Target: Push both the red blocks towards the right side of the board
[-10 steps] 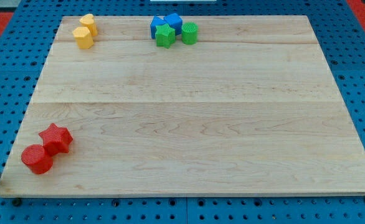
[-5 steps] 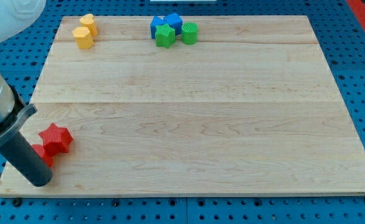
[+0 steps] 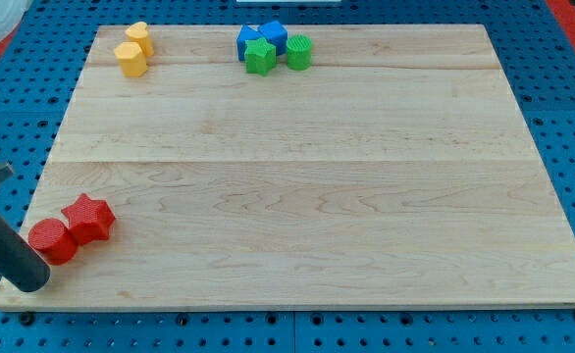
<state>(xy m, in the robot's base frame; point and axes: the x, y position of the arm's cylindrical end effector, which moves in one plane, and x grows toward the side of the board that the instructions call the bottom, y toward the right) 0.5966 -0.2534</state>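
My tip (image 3: 34, 284) sits at the bottom-left corner of the pale wooden board (image 3: 297, 196), just to the view's left of and slightly below the red cylinder block (image 3: 51, 240); whether it touches that block I cannot tell. I have no jaws, only this dark rod, so there is nothing to be apart or together.

The red star-shaped block (image 3: 90, 218) lies up and to the right of the cylinder, touching it, so the pair's long axis runs diagonally from lower left to upper right. Both reds lie to the right of my tip, which puts me on the correct side to drive them rightward. Since the axis is tilted, I judge a straight rightward push may make the star slip off toward the top.

The board lies flat on a blue perforated bench (image 3: 562, 118). The way to the right edge is open wood. Well apart along the top edge are two yellow blocks (image 3: 132, 49), and a cluster of two blue blocks (image 3: 264, 36) and two green blocks (image 3: 278, 54).
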